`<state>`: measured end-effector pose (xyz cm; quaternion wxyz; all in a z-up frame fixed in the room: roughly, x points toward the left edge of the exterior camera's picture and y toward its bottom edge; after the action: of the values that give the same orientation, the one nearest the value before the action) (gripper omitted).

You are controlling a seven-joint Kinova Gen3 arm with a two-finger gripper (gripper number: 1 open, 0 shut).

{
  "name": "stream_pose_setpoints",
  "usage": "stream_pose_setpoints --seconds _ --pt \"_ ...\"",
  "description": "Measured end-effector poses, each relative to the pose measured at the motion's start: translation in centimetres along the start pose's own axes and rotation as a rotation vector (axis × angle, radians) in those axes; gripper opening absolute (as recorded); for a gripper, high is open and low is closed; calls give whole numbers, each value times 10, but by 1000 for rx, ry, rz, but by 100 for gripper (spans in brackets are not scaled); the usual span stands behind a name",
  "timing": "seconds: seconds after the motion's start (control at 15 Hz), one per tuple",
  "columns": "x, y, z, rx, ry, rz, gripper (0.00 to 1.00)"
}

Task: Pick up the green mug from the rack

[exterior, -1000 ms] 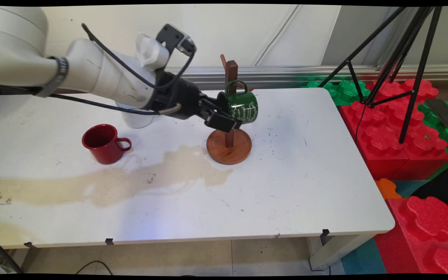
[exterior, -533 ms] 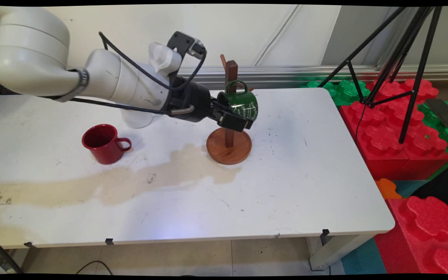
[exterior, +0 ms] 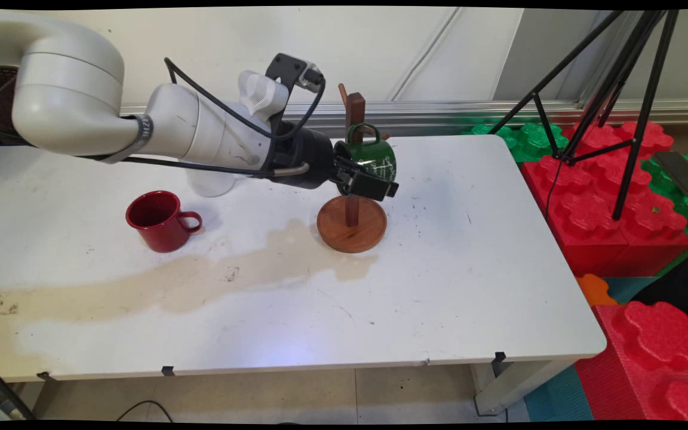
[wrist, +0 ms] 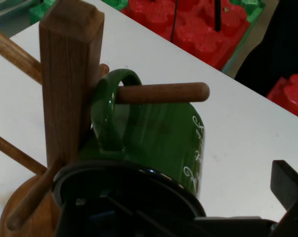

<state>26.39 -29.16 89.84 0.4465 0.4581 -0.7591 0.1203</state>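
Hanging by its handle from a peg [wrist: 161, 93] of the wooden mug tree [exterior: 353, 218], green mug [exterior: 374, 156] (white lettering), jaws open at its rim.

Two mugs — one green mug [exterior: 374, 160] hanging by its handle on a peg, one red mug [exterior: 157, 220] standing on the bench [exterior: 469, 286]. One wooden mug tree [exterior: 352, 221] with one round base and, in the hand view, several pegs. One black tripod [exterior: 619, 77]. One arm — one pincer [exterior: 363, 179].
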Motion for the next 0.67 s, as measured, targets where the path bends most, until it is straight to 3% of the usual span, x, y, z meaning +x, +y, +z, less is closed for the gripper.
stream_pose_setpoints --seconds 0.2,0.27,0.67 --pt "-1 1 1 -9 4 -6 100" --pt "-1 2 2 -11 5 -7 0" --pt "0 5 0 -20 17 -4 0"
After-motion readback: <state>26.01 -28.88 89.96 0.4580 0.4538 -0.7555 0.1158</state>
